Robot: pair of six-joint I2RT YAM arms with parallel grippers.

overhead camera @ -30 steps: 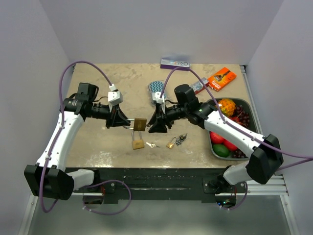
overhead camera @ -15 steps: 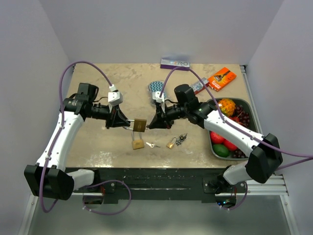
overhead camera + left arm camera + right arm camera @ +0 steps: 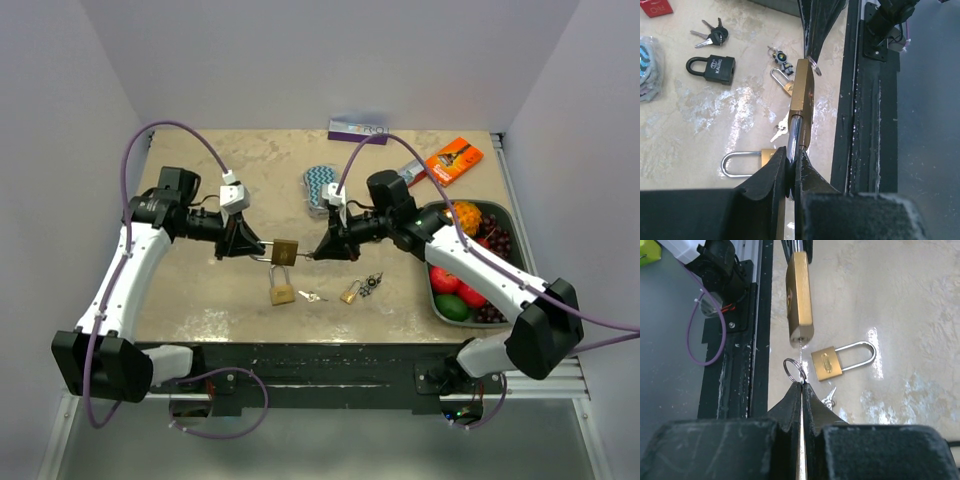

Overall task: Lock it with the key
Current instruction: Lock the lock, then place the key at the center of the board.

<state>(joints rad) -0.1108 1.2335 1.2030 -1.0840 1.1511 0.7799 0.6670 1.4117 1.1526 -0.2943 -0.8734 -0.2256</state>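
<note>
The right end effector (image 3: 801, 388) has just clamped onto the key (image 3: 800, 351), seemingly seated in the padlock (image 3: 799, 295); the left end effector (image 3: 791, 159) grips the shackle (image 3: 794, 131), holding it above the surface (image 3: 200, 300); turning can follow.

Brass padlock (image 3: 285, 252); blk padlock (image 3: 717, 69); pouch (image 3: 320, 186) prob. teal zigzag.

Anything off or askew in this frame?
Nothing stands out. The left pincer holds the brass padlock by its shackle, and the right pincer grips the key, already in its keyway. The spare padlock and loose keys lie flat on the table.
</note>
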